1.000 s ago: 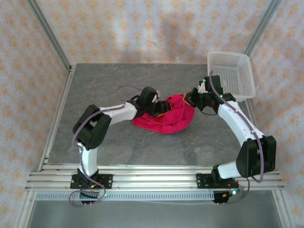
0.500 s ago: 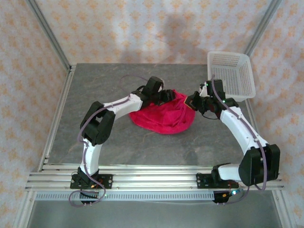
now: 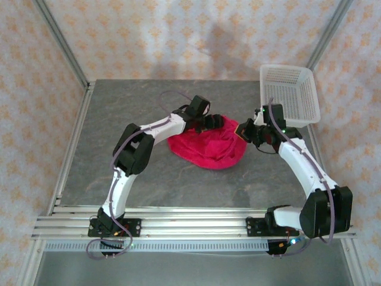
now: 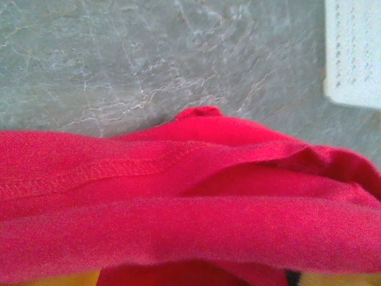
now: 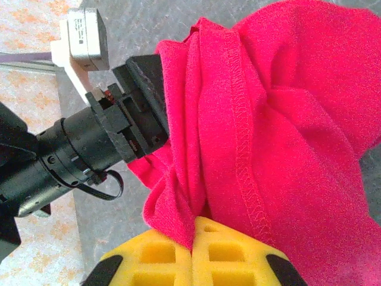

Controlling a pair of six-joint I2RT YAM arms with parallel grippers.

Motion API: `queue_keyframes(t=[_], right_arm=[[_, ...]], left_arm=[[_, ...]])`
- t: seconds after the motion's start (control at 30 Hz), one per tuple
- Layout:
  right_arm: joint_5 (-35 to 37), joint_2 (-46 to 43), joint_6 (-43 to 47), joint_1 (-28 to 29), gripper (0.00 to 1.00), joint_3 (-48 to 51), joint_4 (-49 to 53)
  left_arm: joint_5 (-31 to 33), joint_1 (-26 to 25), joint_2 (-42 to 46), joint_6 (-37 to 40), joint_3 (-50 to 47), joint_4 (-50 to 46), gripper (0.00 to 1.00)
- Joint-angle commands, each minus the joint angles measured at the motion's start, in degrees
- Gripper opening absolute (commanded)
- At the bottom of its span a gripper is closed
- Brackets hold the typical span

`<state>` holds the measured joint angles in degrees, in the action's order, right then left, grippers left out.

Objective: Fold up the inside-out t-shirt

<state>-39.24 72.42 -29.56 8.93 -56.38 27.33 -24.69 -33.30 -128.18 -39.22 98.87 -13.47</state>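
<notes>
Moved since the earlier frame: left arm (image 3: pixel 134 152) is stretched farther out, with its elbow up off the near-left and its wrist carried farther and to the right. The inside-out t-shirt (image 3: pixel 208 146) has shifted slightly right. The elbow of the right arm (image 3: pixel 297 161) has dropped nearer.

1. Rail (image 3: pixel 196 223): aluminium, along the near edge, with both arm bases bolted to it.
2. Table (image 3: pixel 107 119): grey, marbled top.
3. Right arm: white and black, rising from the near right and reaching far and left.
4. Inside-out t-shirt: bright red, bunched in a rounded heap at mid-table, right of centre, between the two grippers. A stitched seam (image 5: pixel 244 149) faces outward.
5. Right gripper (image 3: pixel 243 129): at the heap's right edge. Its yellow pads (image 5: pixel 161 256) are pressed together, with a fold of the red cloth pinched between them.
6. Left gripper (image 3: pixel 212 122): at the heap's far-left edge, touching the cloth. In its own wrist view red cloth lies across the front, with a sliver of yellow pad (image 4: pixel 59 280) beneath. The jaws stand wide open and do not hold the cloth.
7. Basket (image 3: pixel 290 95): white perforated plastic at the far right corner, apart from the shirt.
8. Walls (image 3: pixel 178 36): cream with an orange pattern, beyond the far edge.
</notes>
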Motion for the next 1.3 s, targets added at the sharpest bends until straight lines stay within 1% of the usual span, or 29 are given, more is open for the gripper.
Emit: queue_keyframes(t=[0.0, 0.03, 0.07, 0.1, 0.13, 0.2, 0.27, 0.4, 0.47, 0.5, 0.57, 0.7, 0.8, 0.83, 0.93, 0.97, 1.03, 1.07, 1.1, 1.17, 1.23, 1.27], right_arm=[[-1.54, 0.34, 0.01, -0.14, 0.0, 0.56, -1.57], [-1.46, 0.39, 0.11, -0.22, 0.0, 0.7, -1.66], [-1.36, 0.35, 0.2, -0.22, 0.0, 0.95, -1.67], [-1.15, 0.4, 0.43, -0.25, 0.0, 1.09, -1.55], [-0.81, 0.28, 0.68, -0.27, 0.0, 1.25, -1.33], [0.26, 0.04, 2.03, -0.48, 0.0, 1.6, -0.65], [3.13, 0.0, 4.23, -0.94, 0.0, 1.71, 0.73], [16.67, 0.66, 8.79, -1.64, 0.0, 1.4, 4.1], [21.29, 1.88, 9.13, -2.82, 0.0, 1.46, 4.49], [22.18, 2.51, 8.88, -3.47, 0.0, 1.49, 4.44], [21.96, 4.12, 8.18, -4.81, 0.0, 1.49, 3.45], [19.21, 8.5, 7.87, -5.06, 0.0, -2.83, 3.82], [14.97, 12.18, 7.2, -5.04, 0.0, -6.4, 4.92], [14.51, 13.29, 7.15, -5.06, 0.0, -7.51, 5.89], [14.66, 15.97, 7.71, -4.97, 0.0, -9.86, 8.6], [14.64, 16.13, 7.76, -4.97, 0.0, -9.89, 8.57], [14.01, 15.7, 7.64, -4.97, 0.0, -9.56, 8.17], [13.72, 15.32, 7.55, -4.97, 0.0, -9.3, 7.94], [13.49, 14.76, 7.42, -4.97, 0.0, -9.02, 7.66], [13.07, 14.04, 7.41, -4.95, 0.0, -8.51, 7.34], [13.37, 13.66, 7.66, -4.97, 0.0, -8.48, 7.68], [13.57, 13.51, 7.76, -4.97, 0.0, -8.48, 7.82]], left_arm=[[0.76, 0.48, -2.44, -0.59, 1.69, -0.68, 0.49], [1.04, 0.56, -2.72, -0.59, 2.28, -0.97, 0.36], [1.42, 0.71, -2.89, -0.44, 3.25, -1.79, 0.2], [1.99, 0.93, -2.89, -0.14, 4.47, -3.28, 0.02], [2.58, 1.29, -2.67, 0.17, 5.65, -5.29, 0.0], [3.94, 2.29, -1.03, 0.89, 8.05, -9.99, 0.0], [5.02, 3.97, 2.64, 0.99, 9.48, -14.28, 0.0], [7.75, 6.11, 12.8, 2.05, 9.81, -18.32, 0.0], [9.05, 6.57, 17.35, 2.89, 10.19, -19.62, 0.0], [9.17, 6.71, 18.37, 3.09, 10.45, -20.01, 0.0], [8.24, 6.76, 22.02, 2.86, 10.81, -20.78, 0.0], [4.76, 6.53, 24.45, 0.79, 9.39, -18.76, 0.0], [4.91, 6.14, 23.55, 1.0, 8.95, -19.06, 0.0], [4.75, 6.14, 22.66, 0.76, 8.82, -19.28, 0.0], [1.17, 5.66, 19.54, -0.24, 7.87, -18.46, 0.0], [0.29, 4.77, 19.15, 0.11, 7.22, -17.64, 0.02], [0.98, 1.97, 17.18, 3.26, 6.64, -17.42, 0.3], [1.2, 0.37, 16.44, 5.82, 6.91, -17.95, 0.41], [1.22, -0.9, 15.41, 8.07, 7.59, -19.22, 0.49], [0.77, -2.63, 13.77, 13.52, 8.52, -21.51, 0.57], [0.4, -3.97, 12.71, 17.89, 8.5, -22.89, 0.71], [0.26, -4.51, 12.08, 19.8, 8.38, -23.56, 0.75]])
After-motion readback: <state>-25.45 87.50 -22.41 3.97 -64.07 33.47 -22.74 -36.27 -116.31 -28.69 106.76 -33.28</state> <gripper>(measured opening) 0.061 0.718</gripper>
